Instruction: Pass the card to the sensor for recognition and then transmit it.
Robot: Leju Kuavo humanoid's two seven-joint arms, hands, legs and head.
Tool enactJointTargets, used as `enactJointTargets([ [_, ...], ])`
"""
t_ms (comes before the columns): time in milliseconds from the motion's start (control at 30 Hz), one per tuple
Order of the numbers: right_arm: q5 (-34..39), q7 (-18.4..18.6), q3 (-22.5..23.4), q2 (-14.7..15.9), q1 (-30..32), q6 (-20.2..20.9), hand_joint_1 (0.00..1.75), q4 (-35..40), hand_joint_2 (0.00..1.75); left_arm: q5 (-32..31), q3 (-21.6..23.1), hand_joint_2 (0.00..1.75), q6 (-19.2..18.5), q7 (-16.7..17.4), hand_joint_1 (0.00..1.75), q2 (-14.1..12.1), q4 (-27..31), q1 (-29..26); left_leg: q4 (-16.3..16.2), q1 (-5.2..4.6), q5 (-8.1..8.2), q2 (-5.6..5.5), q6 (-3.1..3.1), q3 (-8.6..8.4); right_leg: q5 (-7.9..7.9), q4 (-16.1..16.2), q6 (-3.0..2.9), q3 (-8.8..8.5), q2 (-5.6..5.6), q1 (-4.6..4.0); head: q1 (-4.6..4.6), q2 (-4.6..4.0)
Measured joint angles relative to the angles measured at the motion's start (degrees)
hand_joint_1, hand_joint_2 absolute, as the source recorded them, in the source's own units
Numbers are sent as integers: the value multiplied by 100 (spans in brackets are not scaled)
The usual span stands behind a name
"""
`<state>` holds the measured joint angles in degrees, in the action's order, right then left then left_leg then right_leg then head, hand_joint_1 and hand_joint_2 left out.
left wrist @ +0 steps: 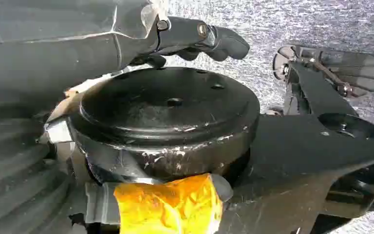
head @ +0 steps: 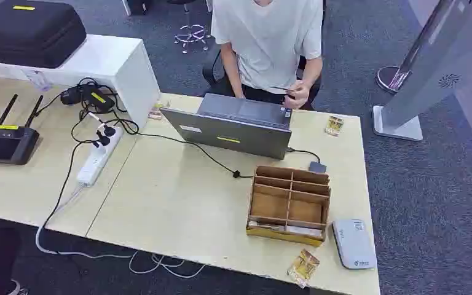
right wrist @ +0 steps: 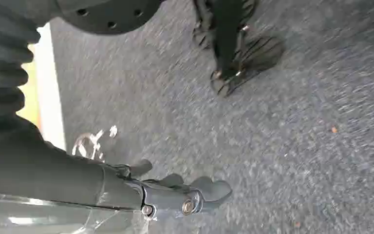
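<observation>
While both hang low over carpet, left hand (left wrist: 199, 39) and right hand (right wrist: 185, 195) loosely bent, empty, the pale flat card (head: 286, 229), so judged, lies crosswise in the brown wooden organiser's (head: 290, 184) front slot, up ahead, nearer the right hand. The grey-white flat sensor (head: 354, 243) sits just outboard.

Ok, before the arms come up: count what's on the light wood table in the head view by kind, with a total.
Laptop: 1
Wooden divider box: 1
Grey sensor pad: 1
Gold-wrapped packets: 3
White power strip: 1
Black remote controller with antennas: 1
Small grey adapter: 1
Total: 9
</observation>
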<state>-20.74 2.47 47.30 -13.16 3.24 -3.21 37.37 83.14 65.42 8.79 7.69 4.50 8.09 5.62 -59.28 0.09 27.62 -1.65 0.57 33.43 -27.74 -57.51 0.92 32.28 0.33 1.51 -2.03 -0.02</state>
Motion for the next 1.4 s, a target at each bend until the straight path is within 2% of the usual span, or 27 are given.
enactJointTargets([
  [333, 391, -1027, 1134, 376, -484, 570, 0, -848, 175, 184, 159, 175, -216, -120, 0, -11, -77, 11, -1, -1, 0, -2, 0, 0, 1, 0, 0, 0, 0, 4, 0, 0],
  [933, 319, -1191, 1521, 671, -632, 553, 0, -1198, 175, 221, 221, 175, -243, -144, 0, -13, -96, 12, 0, 0, 0, -2, 0, 1, 1, 0, 0, 0, 0, 7, 0, 0],
  [1033, 442, -1261, 1602, 794, -671, 805, 0, -1305, 175, 221, 267, 175, -273, -164, 0, -28, -98, 11, -1, -1, 0, -1, 1, 0, 1, 0, 1, 0, 0, 10, 0, 0],
  [1200, 815, -1558, 1755, 1200, -857, 1655, 0, -1337, 175, 159, 358, 175, -337, -162, 0, -92, -98, 17, -1, -4, -1, 4, 3, 3, 7, 0, 5, 2, 4, 13, 0, 0],
  [1267, 835, -1482, 1779, 1419, -1047, 1685, 0, -1289, 175, 151, 402, 175, -345, -153, 0, -107, -98, 36, -6, -4, -2, 9, 4, -1, 10, 0, 9, 1, 9, 14, -2, 0],
  [1400, 837, -1473, 1807, 1596, -1221, 1689, 0, -1235, 175, 138, 450, 175, -350, -153, 0, -118, -98, 47, -10, -5, -2, 4, 4, -1, 10, 0, 9, -1, 6, 10, 0, 0],
])
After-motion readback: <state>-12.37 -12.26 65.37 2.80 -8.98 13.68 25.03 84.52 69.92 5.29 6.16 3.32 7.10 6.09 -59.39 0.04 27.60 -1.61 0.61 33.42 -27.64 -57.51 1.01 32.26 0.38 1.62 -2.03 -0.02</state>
